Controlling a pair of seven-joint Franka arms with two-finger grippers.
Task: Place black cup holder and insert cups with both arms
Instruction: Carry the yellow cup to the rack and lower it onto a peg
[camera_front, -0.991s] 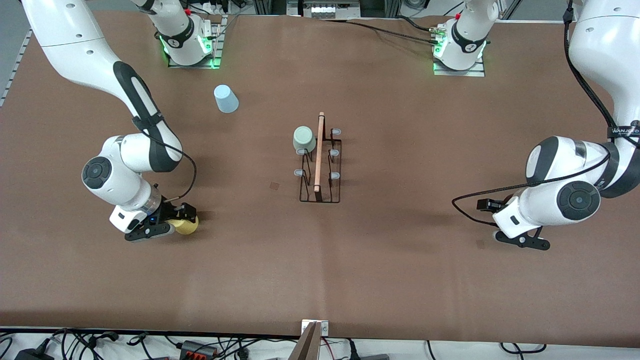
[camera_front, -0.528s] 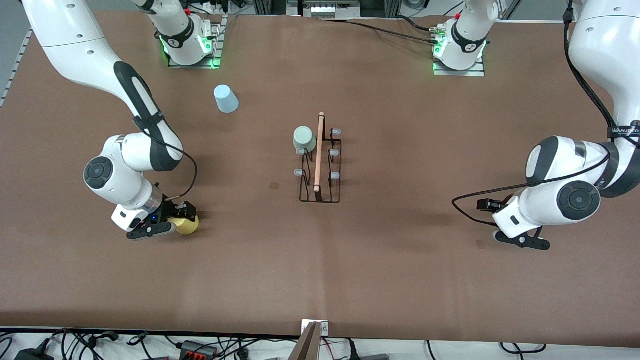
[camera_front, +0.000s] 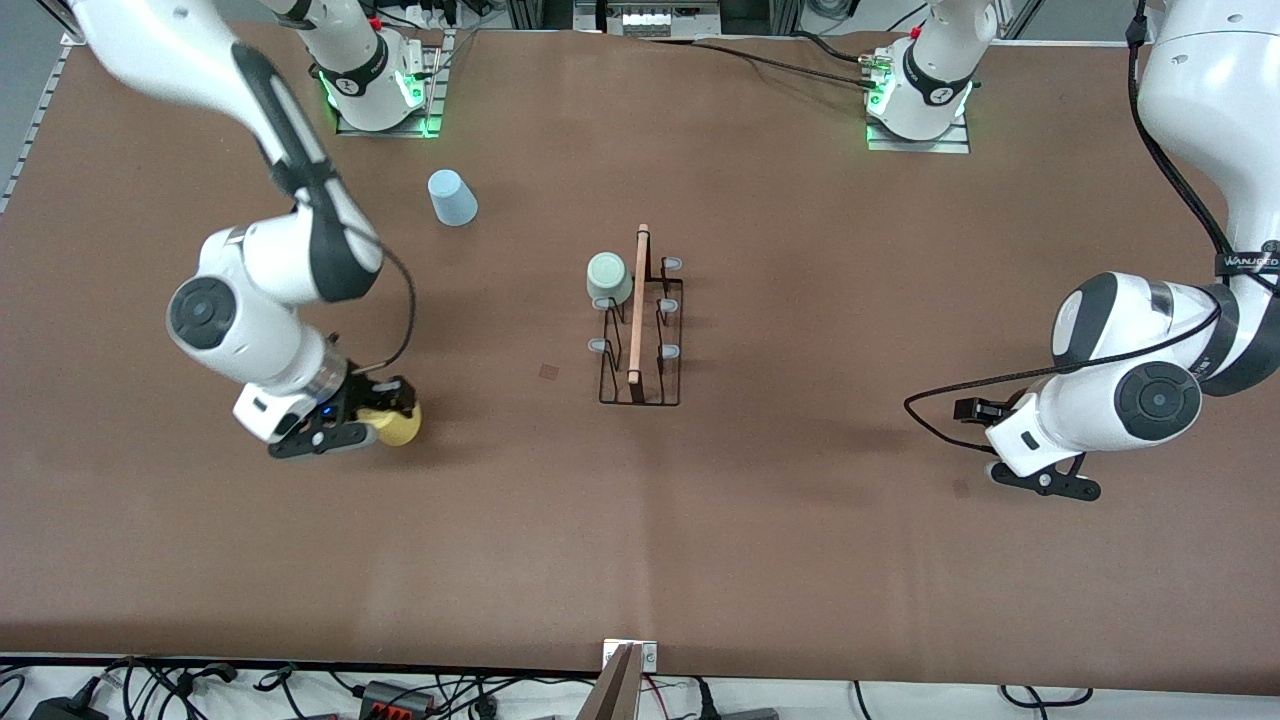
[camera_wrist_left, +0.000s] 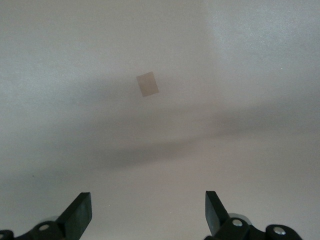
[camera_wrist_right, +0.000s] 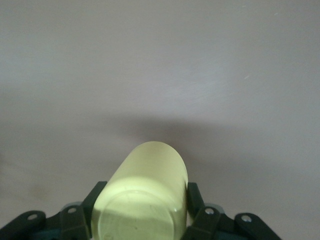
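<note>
While "WANJGED" (camera_front: 1250, 262) marks the waiting left arm, right gripper (camera_front: 385, 420) clasps yellow cup (camera_front: 397, 427)

High front camera faces both arms; wrist cameras look close at the table (camera_front: 760, 520).

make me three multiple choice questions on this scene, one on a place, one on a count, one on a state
1. Where is the pale green cup?
A. on a prong of the black cup holder
B. in the left gripper
C. lying on the table at the left arm's end

2. How many cups show in the front view?
A. one
B. three
C. five

3. What state is the right gripper in?
A. wide open over the holder
B. shut on the yellow cup
C. out of view

Answers:
1. A: the green cup sits on the rack beside the wooden rod.
2. B: green, yellow and the light blue cup.
3. B: the fingers press both sides of the yellow cup; the left gripper waits, open and empty.
</note>
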